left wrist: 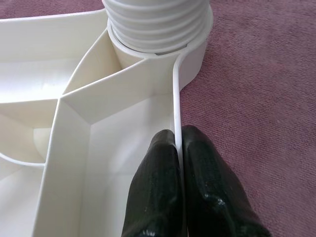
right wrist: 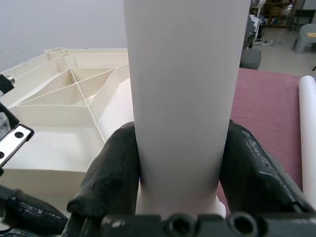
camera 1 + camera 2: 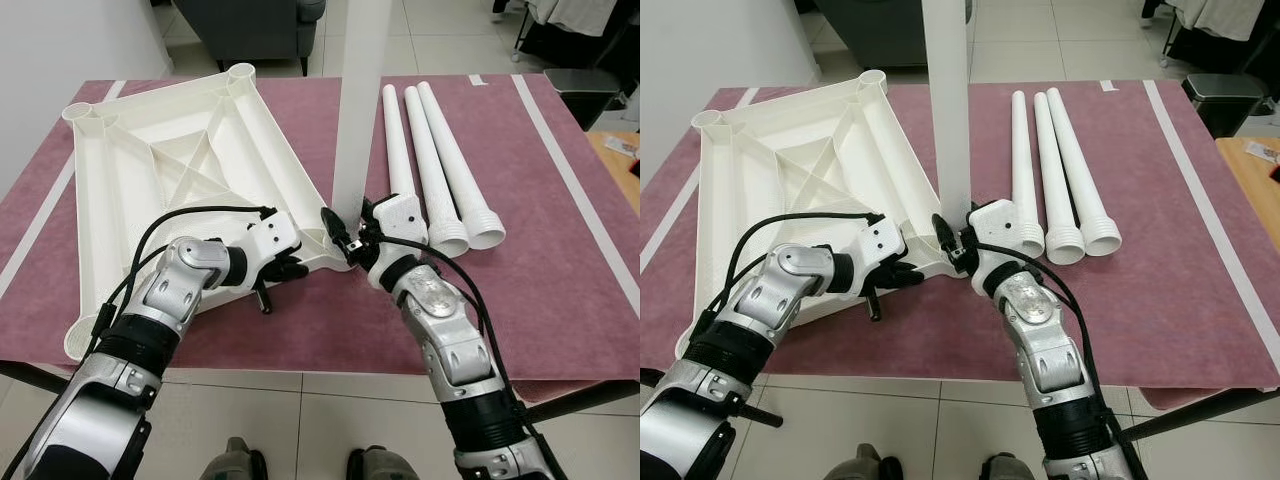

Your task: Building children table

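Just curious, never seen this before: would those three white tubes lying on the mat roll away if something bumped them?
Probably: the three loose legs are round and smooth, so a sideways nudge could roll them. Their wider threaded ends may curve the roll. They look hollow, likely light.

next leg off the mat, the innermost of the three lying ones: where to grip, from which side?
Probably mid-shaft, from above, with the fingers spanning its width. The innermost leg lies flat on the mat close beside the middle leg, so a side approach is blocked. Its shaft is smooth and plain; the ribbed threaded end near the right gripper must stay free for the tabletop socket.
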Tool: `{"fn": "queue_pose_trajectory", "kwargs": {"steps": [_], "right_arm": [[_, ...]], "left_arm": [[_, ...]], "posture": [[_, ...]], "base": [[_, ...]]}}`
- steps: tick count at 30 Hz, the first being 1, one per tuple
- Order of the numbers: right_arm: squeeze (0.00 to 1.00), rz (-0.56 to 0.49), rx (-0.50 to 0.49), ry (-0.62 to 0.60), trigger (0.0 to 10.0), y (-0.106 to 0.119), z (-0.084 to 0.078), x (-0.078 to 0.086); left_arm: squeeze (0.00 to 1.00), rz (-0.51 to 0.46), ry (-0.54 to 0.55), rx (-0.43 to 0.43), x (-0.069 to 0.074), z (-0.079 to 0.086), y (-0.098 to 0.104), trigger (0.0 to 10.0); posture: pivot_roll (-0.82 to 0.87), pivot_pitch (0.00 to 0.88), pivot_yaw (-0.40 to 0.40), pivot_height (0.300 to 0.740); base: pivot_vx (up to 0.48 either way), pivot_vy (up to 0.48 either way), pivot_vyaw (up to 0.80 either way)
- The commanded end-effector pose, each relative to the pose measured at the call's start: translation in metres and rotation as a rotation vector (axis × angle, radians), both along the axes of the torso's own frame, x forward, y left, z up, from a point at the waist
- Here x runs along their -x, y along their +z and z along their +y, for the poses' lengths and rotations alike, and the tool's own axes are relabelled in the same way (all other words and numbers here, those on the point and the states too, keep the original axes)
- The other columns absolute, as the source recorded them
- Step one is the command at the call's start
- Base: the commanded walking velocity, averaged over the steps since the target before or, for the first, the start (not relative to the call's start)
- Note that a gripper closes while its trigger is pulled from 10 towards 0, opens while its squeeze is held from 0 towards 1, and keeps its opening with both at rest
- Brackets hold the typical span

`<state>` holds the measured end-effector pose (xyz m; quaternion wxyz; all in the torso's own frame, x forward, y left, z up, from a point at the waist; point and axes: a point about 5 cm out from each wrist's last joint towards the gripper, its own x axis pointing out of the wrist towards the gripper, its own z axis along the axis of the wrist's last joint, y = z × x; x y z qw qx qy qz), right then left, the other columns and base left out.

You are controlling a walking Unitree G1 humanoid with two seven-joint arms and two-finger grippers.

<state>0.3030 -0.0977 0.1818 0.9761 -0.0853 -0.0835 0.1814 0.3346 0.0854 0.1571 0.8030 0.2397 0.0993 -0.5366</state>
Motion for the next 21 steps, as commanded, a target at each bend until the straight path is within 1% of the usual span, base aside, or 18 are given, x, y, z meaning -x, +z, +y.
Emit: {"fn": "queue_pose_trajectory", "kwargs": {"steps": [1,6,7,8,9,10,11,15,16,18,19,20,21], "right_arm": [[0.00,0.199,0.088,-0.186,0.0,-0.042,-0.022,-0.002],[0.00,0.208,0.059,-0.210,0.0,-0.043,-0.016,0.000],[0.00,0.207,0.049,-0.198,0.2,-0.043,-0.013,0.001],[0.00,0.202,0.052,-0.196,7.8,-0.042,-0.013,0.001],[0.00,0.191,0.053,-0.180,10.0,-0.041,-0.013,0.000],[0.00,0.191,0.053,-0.180,10.0,-0.041,-0.013,0.000],[1.00,0.184,0.050,-0.177,10.0,-0.040,-0.013,0.000],[1.00,0.182,0.041,-0.169,10.0,-0.039,-0.013,-0.001],[0.00,0.147,0.017,-0.094,10.0,-0.031,-0.010,-0.001],[0.00,0.086,-0.006,0.007,10.0,-0.017,-0.008,0.000],[0.00,0.086,-0.006,0.007,10.0,-0.017,-0.008,0.000],[0.00,0.059,-0.006,0.046,10.0,-0.011,-0.009,0.001],[0.00,0.048,-0.004,0.058,10.0,-0.008,-0.010,0.000]], "left_arm": [[0.00,-0.091,0.031,0.049,-0.008,0.001,0.022,0.0],[0.00,-0.092,0.036,0.054,-0.009,-0.001,0.023,0.0],[0.00,-0.090,0.035,0.054,-0.009,0.000,0.022,0.0],[0.00,-0.089,0.034,0.054,-0.008,0.000,0.021,0.0],[0.00,-0.087,0.032,0.053,-0.008,0.000,0.021,0.0],[0.00,-0.087,0.032,0.053,-0.008,0.000,0.021,0.0],[0.00,-0.086,0.031,0.053,-0.008,0.000,0.020,0.0],[0.00,-0.085,0.031,0.052,-0.007,0.000,0.019,0.0],[0.00,-0.081,0.016,0.048,-0.005,0.002,0.018,0.0],[0.00,-0.075,-0.012,0.038,0.000,0.005,0.017,0.0],[0.00,-0.075,-0.012,0.038,0.000,0.005,0.017,0.0],[0.00,-0.073,-0.029,0.030,0.002,0.007,0.016,0.0],[0.00,-0.072,-0.038,0.026,0.004,0.008,0.016,0.0]], "posture": [[-0.02,0.134,0.101,0.740],[-0.02,0.138,0.102,0.740],[-0.02,0.138,0.102,0.740],[-0.02,0.138,0.102,0.740],[-0.02,0.138,0.102,0.740],[-0.02,0.138,0.102,0.740],[-0.02,0.138,0.102,0.740],[-0.02,0.138,0.102,0.740],[-0.02,0.138,0.105,0.740],[-0.02,0.138,0.104,0.740],[-0.02,0.138,0.104,0.740],[-0.02,0.138,0.104,0.740],[-0.02,0.138,0.104,0.740]], "base": [[0.000,0.000,0.00],[0.000,0.000,0.00],[0.000,0.000,0.00],[0.000,0.000,0.00],[0.000,0.000,0.00],[0.000,0.000,0.00],[0.000,0.000,0.00],[0.000,0.000,0.00],[0.000,0.000,0.00],[0.000,0.000,0.00],[0.000,0.000,0.00],[0.000,0.000,0.00],[0.000,0.000,0.00]]}}
